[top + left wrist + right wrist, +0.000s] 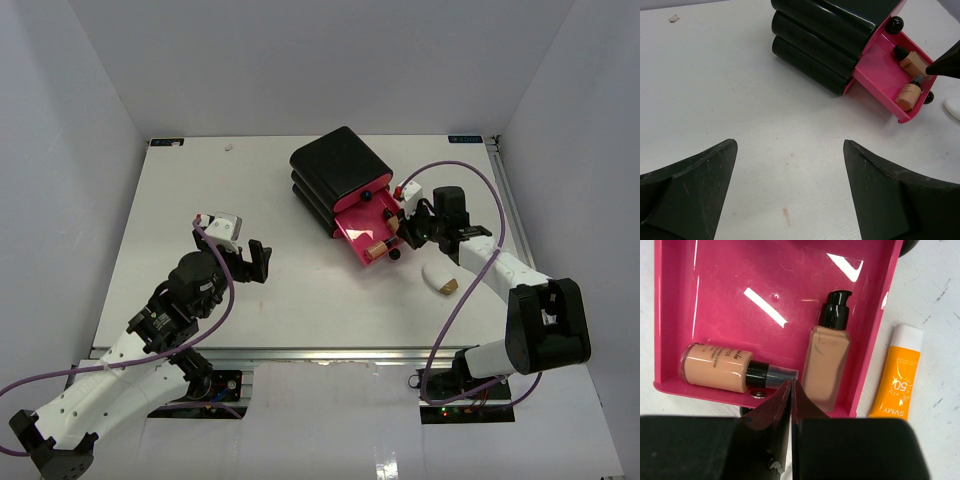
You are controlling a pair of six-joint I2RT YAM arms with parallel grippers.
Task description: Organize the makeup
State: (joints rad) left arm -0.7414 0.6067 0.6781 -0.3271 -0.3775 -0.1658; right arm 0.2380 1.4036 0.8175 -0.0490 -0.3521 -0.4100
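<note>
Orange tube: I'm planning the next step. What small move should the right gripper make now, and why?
Probably slide the shut, empty right gripper to the orange tube and open: it lies on the table outside the drawer, which holds both bottles.
</note>
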